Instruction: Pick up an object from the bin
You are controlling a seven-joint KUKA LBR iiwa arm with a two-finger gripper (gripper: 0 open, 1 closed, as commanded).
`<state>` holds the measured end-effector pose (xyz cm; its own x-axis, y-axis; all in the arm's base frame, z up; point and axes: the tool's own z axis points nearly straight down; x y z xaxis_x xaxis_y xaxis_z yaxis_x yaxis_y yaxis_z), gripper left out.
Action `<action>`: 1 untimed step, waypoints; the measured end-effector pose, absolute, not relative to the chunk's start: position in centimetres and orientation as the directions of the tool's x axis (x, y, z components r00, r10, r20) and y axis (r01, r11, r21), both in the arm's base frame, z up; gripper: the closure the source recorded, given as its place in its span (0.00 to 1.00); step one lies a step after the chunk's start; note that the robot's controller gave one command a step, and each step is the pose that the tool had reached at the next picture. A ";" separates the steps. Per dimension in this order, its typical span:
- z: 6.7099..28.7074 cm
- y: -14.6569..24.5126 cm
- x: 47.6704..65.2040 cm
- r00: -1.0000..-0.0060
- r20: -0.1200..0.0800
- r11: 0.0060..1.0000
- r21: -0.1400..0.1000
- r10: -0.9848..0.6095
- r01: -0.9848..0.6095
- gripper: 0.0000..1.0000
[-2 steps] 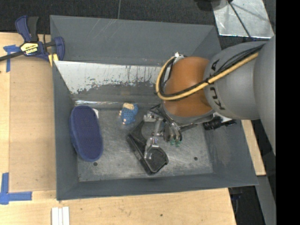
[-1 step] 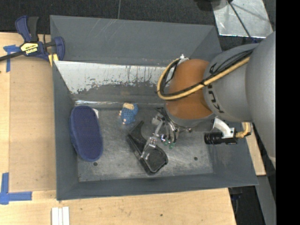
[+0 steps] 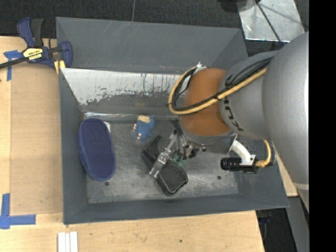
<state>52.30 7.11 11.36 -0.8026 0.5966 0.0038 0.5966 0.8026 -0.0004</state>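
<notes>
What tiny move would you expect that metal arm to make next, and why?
Probably a slight nudge down and toward the black rounded pad: the pincer hangs low at its upper edge, with a black flat block close beside. The blue oval lies far left.

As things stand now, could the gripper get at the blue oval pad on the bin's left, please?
Probably yes. The blue oval pad lies against the bin's left side with nothing on it; the gripper hangs by the black rounded case mid-bin, and open floor lies between.
</notes>
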 end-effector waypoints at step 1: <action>7.5 7.9 51.8 -0.623 -0.002 0.622 0.011 0.783 0.783 0.00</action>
